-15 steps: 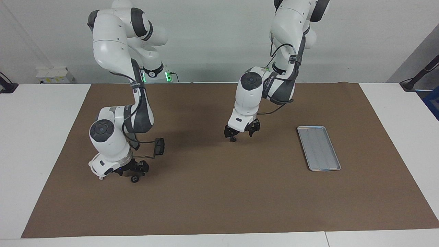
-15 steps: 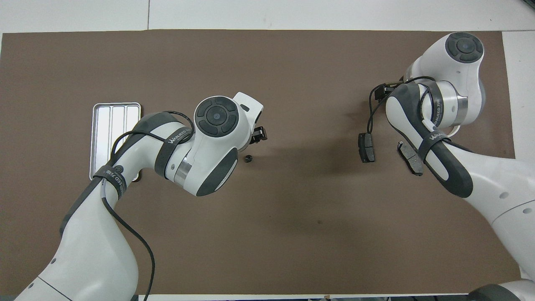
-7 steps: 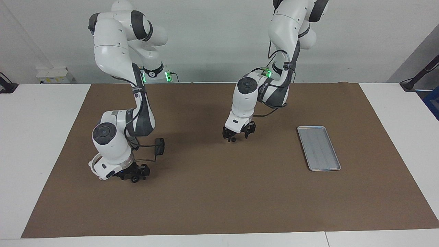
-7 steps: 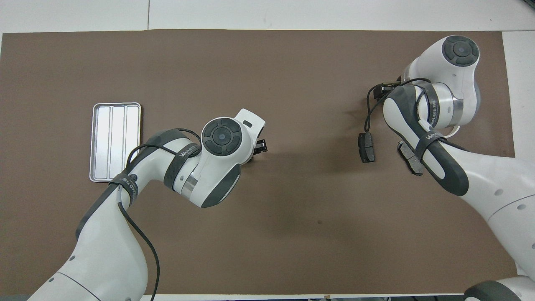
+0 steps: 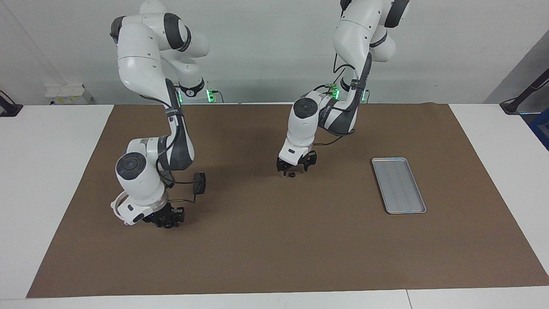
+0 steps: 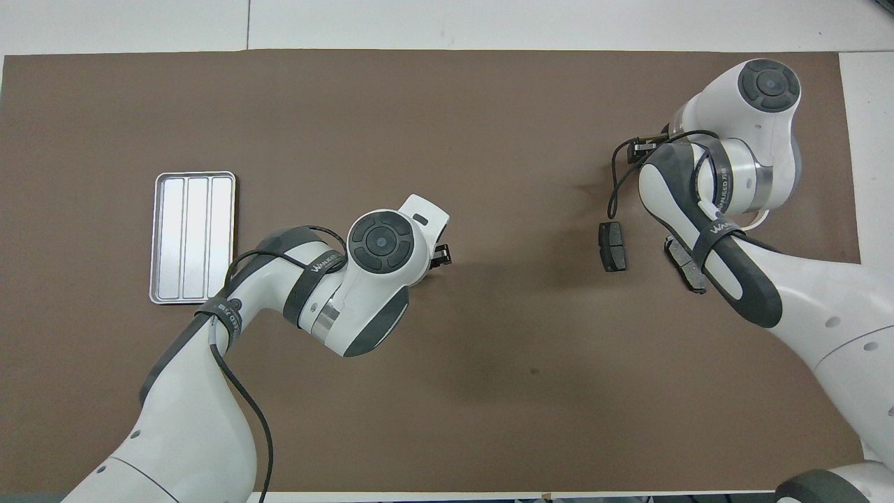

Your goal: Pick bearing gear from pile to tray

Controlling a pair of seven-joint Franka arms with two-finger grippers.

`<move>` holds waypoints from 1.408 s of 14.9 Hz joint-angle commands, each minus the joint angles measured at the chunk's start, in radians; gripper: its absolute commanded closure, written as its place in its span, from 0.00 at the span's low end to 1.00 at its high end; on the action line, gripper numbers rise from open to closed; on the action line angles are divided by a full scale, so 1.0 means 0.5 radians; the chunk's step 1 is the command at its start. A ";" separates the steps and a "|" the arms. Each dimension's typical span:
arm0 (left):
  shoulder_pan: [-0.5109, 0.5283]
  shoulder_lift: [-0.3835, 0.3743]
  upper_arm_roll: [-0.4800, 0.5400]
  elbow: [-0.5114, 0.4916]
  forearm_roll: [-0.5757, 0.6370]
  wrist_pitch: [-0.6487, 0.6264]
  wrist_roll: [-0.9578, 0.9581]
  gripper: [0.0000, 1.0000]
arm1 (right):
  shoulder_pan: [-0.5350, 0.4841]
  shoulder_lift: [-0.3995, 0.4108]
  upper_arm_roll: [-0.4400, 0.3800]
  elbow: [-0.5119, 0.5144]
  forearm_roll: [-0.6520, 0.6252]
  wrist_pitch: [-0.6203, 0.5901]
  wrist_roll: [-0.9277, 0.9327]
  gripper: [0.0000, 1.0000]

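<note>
Our left pincer (image 5: 293, 168) stands open straddling the small black gear (image 5: 291, 175) (tray (image 5: 399, 185) well apart); whether the right pincer (image 5: 168, 220) grips, we cannot tell.

Brown mat (image 5: 274, 240) covers most of the white tabletop (image 5: 51, 180). Small white box (image 5: 66, 93) on the tabletop's edge by the wall, well apart from either hand.

The left pincer (image 5: 292, 169) now sits lower and nearer the robots, down around a small black piece (image 5: 291, 175). The right pincer (image 5: 168, 222) has dropped onto the round black part under it; its fingers seem to have closed in, though they are hard to read.
</note>
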 commanded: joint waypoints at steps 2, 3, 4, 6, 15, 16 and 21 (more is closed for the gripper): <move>-0.070 -0.034 0.031 -0.055 0.043 0.049 -0.090 0.07 | -0.040 0.011 0.023 -0.033 -0.023 0.057 -0.014 0.72; -0.074 -0.034 0.031 -0.055 0.043 0.049 -0.090 0.07 | -0.040 0.011 0.023 -0.033 -0.020 0.057 -0.014 0.83; -0.074 -0.034 0.034 -0.055 0.043 0.052 -0.090 0.07 | -0.040 0.008 0.023 -0.033 -0.020 0.057 -0.014 0.95; -0.070 -0.034 0.037 -0.055 0.052 0.058 -0.090 0.07 | -0.040 0.008 0.023 -0.033 -0.020 0.045 -0.017 1.00; -0.040 -0.006 0.040 -0.067 0.138 0.144 -0.084 0.08 | 0.000 -0.302 0.026 0.261 -0.063 -0.782 -0.191 1.00; -0.040 -0.003 0.043 -0.085 0.138 0.153 -0.084 0.08 | 0.006 -0.335 0.039 0.335 -0.075 -0.951 -0.191 1.00; -0.040 0.000 0.043 -0.085 0.135 0.175 -0.087 0.39 | 0.009 -0.602 0.082 0.523 -0.075 -1.468 -0.198 1.00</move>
